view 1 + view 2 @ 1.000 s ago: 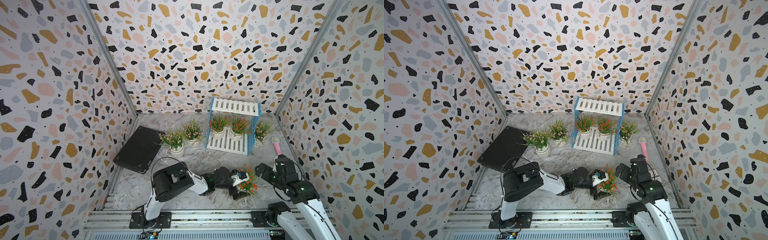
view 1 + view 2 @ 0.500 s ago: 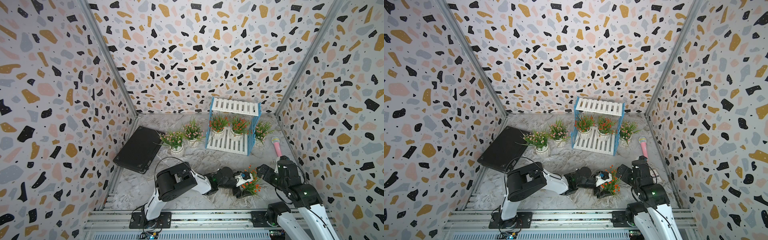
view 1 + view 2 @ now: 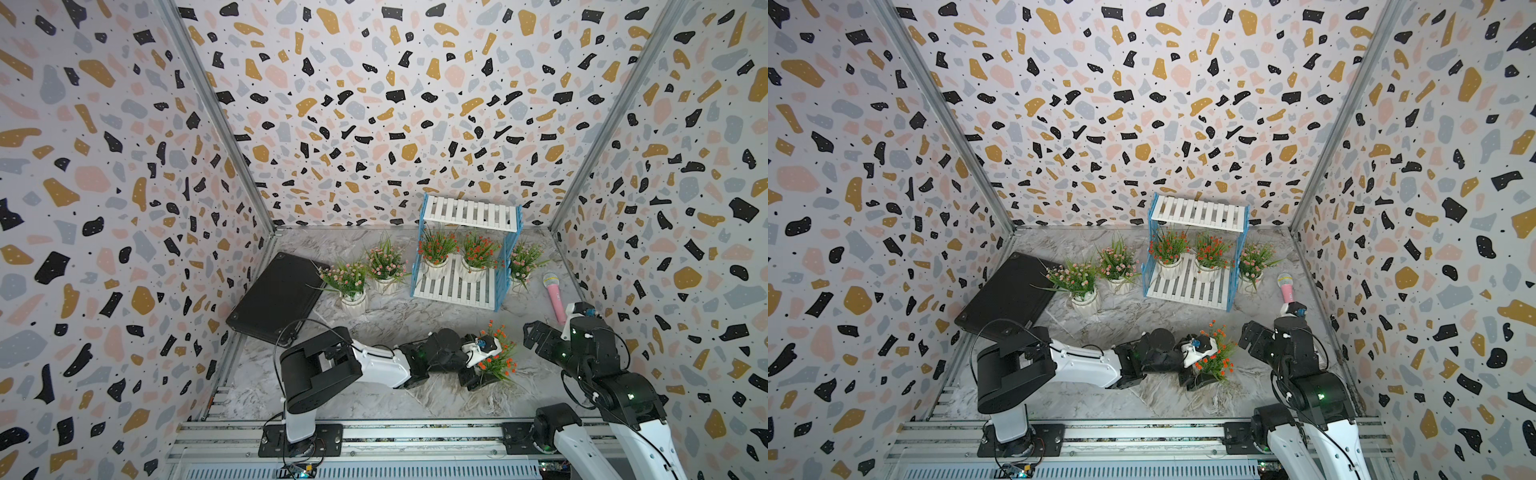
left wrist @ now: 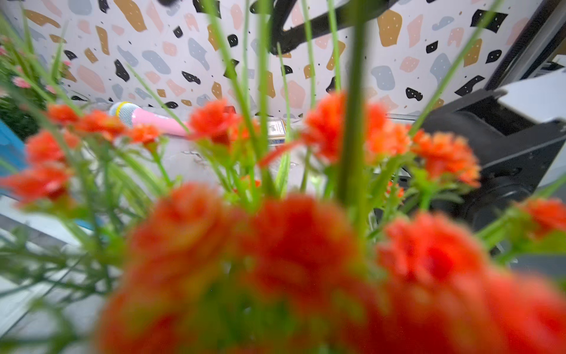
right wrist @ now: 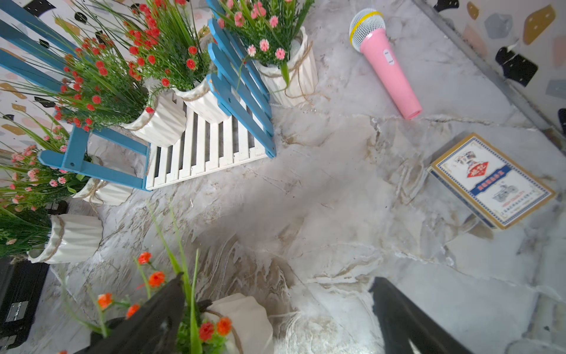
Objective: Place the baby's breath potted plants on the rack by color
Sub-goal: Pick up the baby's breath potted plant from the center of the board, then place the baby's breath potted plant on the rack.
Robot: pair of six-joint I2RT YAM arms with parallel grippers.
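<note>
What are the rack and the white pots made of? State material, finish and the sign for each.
Rack: apparently painted wood, matte white slats and blue frames; flat sawn-looking boards, though plastic is possible. Pots: glossy white, ribbed, probably glazed ceramic or plastic; highlights on the ribs. Twine bands: look like jute.

Black case point(image 3: 276, 301): flat and shut, lying askew at 9 o'clock on the tabletop, close to the side wall; shows in both top views.
Pink microphone point(image 3: 555, 297): lying flat at 3 o'clock, mesh head with a yellow band pointing to 12.
Card box point(image 5: 493, 180): blue-and-gold print, face up, near the microphone's handle end, not touching.
Tabletop point(image 3: 415, 316): grey-white marble pattern.
Walls point(image 3: 395, 104): terrazzo print on three sides.
</note>
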